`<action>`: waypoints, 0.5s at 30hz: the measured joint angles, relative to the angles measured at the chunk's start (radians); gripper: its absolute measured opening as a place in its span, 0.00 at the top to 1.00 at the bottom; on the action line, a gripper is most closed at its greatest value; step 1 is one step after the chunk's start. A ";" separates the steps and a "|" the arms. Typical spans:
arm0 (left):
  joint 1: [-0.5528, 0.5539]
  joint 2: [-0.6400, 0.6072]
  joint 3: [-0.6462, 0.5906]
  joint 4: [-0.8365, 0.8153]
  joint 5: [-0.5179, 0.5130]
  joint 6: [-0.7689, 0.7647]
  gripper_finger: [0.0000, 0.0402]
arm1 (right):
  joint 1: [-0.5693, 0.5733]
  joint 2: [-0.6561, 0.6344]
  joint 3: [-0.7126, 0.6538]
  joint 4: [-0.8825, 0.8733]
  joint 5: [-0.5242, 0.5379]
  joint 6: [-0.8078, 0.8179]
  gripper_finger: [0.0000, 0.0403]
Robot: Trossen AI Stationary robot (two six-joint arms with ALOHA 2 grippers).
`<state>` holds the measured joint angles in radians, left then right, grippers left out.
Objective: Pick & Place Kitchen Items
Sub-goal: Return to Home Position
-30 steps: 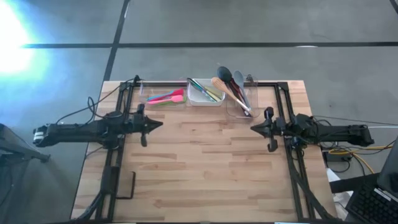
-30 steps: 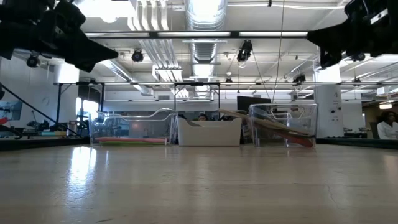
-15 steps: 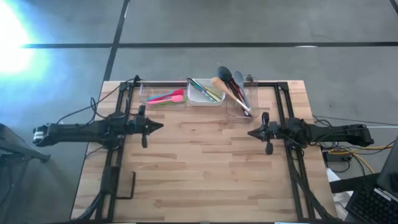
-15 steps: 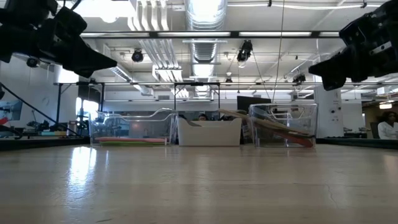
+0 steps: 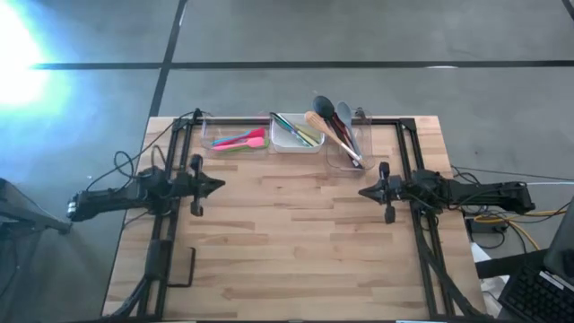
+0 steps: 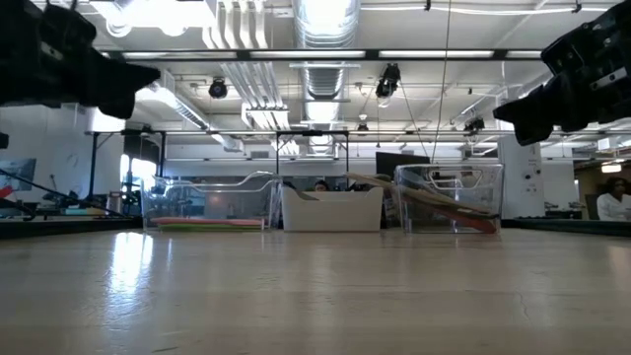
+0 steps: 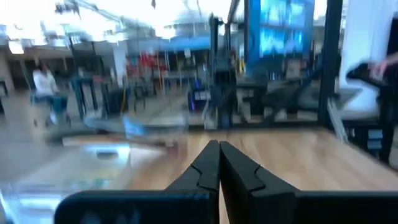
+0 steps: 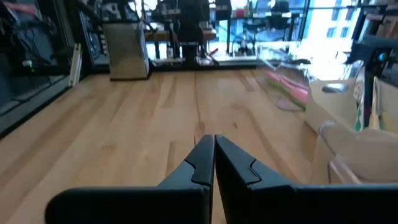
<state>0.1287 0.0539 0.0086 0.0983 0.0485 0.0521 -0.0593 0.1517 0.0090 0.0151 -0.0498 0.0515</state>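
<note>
Done I reckon: utensils [image 5: 336, 126] all in the white tub [image 5: 291, 144] or clear bins [image 5: 207, 135] flanking it. My left claw [image 5: 220, 185] and right claw [image 5: 361, 191] hover near it, pinched closed, empty.

The left gripper [image 7: 219, 144] has its 2 dark fingers [image 7: 200, 173] pressed together, tips meeting with no gap, and nothing is held between them. They point out over the bare, pale wooden table [image 7: 298, 163]. Off to one side, a clear tub [image 7: 99, 149] stands on the table, too blurred to show what lies inside. Past the table edge stands a dark upright post [image 7: 214, 68], with bright blue screens [image 7: 280, 31] behind it. Far back in the room, 1 person [image 7: 45, 84] in a white top shows, well apart from the table.
</note>
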 joint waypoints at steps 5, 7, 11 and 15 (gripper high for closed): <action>0.000 -0.053 0.000 0.030 0.002 0.000 0.97 | 0.000 -0.064 0.000 0.001 0.000 -0.001 0.98; 0.000 -0.051 0.000 0.025 0.002 0.000 0.97 | -0.001 -0.094 0.000 0.001 0.000 -0.002 0.98; 0.000 -0.051 -0.001 0.010 0.002 0.000 0.97 | 0.000 -0.152 0.000 0.012 0.000 -0.002 0.98; 0.000 -0.040 -0.001 0.005 0.003 0.000 0.97 | 0.000 -0.152 0.000 0.040 -0.001 -0.002 0.98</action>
<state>0.1287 0.0135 0.0078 0.1038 0.0513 0.0521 -0.0593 -0.0002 0.0093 0.0555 -0.0505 0.0490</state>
